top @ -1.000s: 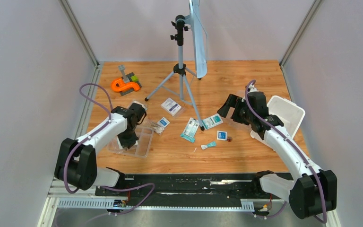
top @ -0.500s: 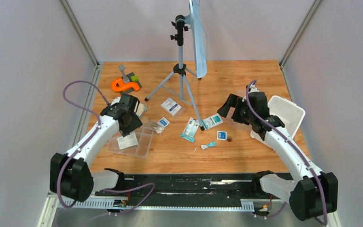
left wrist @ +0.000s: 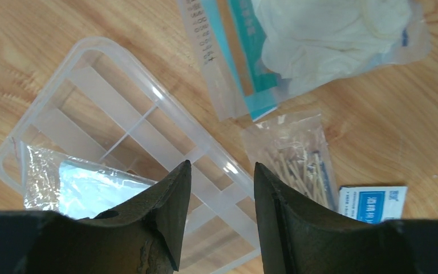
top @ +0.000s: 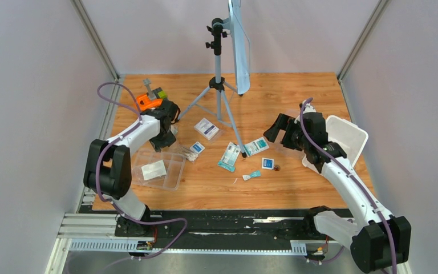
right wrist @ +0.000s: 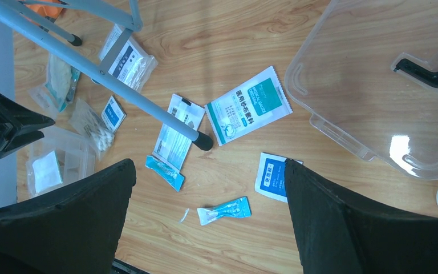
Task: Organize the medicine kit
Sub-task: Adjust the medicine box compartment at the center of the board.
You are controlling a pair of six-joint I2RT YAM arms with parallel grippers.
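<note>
Left gripper: half open, empty, over far edge of tray, table's near left. One packet in tray. Bag, probably swabs, just right of tray. Right gripper: wide open, empty. Step: filling tray. Next: descend on bag, close.

**Packets around the clear tray, one already inside**

The clear divided tray lies aslant on the wooden tabletop. A foil-and-white packet sits in the tray's lower-left end compartment; the other compartments in view hold nothing. Off the tray's upper right lies a clear pouch with a teal stripe and white gloves. Just right of the tray is a small bag of cotton swabs, and beyond that a white-and-blue sachet. The left gripper hangs over the tray's right edge, fingers apart and gripping nothing.
</note>
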